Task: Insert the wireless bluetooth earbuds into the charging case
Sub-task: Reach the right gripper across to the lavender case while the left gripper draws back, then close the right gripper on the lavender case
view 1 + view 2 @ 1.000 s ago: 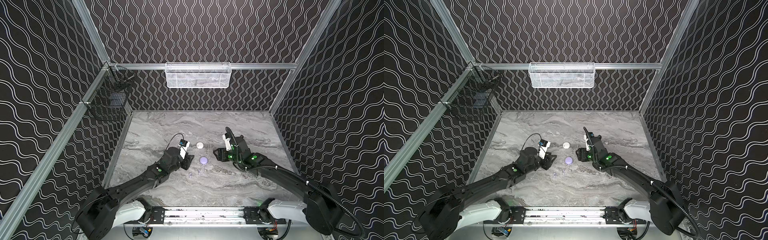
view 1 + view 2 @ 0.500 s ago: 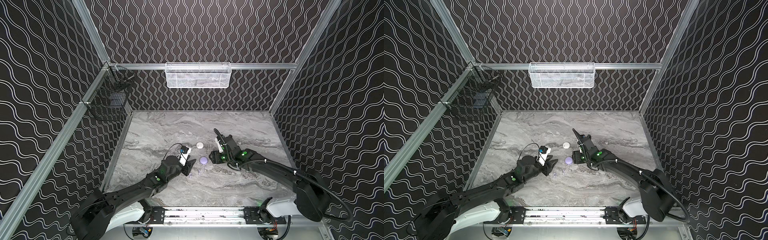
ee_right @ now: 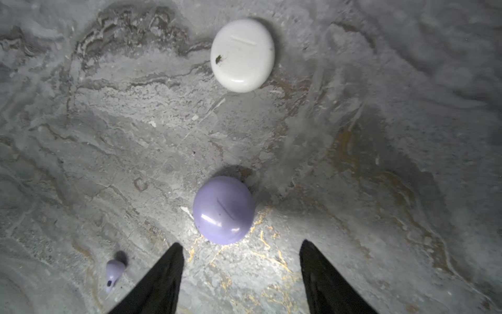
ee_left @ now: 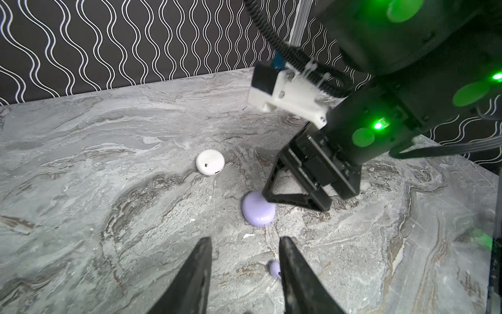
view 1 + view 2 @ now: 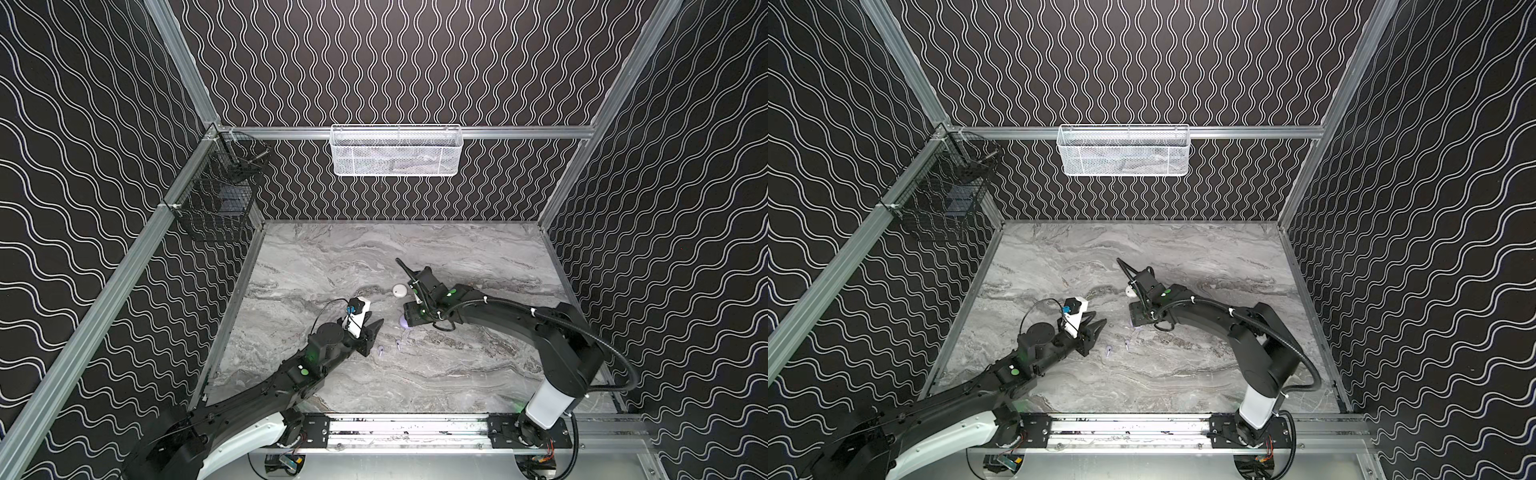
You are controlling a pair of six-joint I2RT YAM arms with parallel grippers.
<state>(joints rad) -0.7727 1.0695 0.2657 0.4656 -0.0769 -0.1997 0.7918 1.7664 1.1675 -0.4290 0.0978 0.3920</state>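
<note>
Marble tabletop (image 5: pixel 332 257), wavy-patterned black walls (image 5: pixel 395 62)

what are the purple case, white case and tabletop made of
Purple case: likely glossy moulded plastic, sharp glints on its dome. White case: probably plastic too, satin, softer sheen. Tabletop: veined grey marble look, matte; stone or printed laminate, cannot tell.

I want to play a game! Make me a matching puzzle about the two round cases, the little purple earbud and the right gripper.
1 white case
2 lavender case
3 lavender earbud
4 right gripper

A jaws apart, empty
B just ahead of the right gripper
C tiny, lying near the left gripper
D nearest the back wall

Pairs: 1-D, 2-B, 3-C, 4-A
</note>
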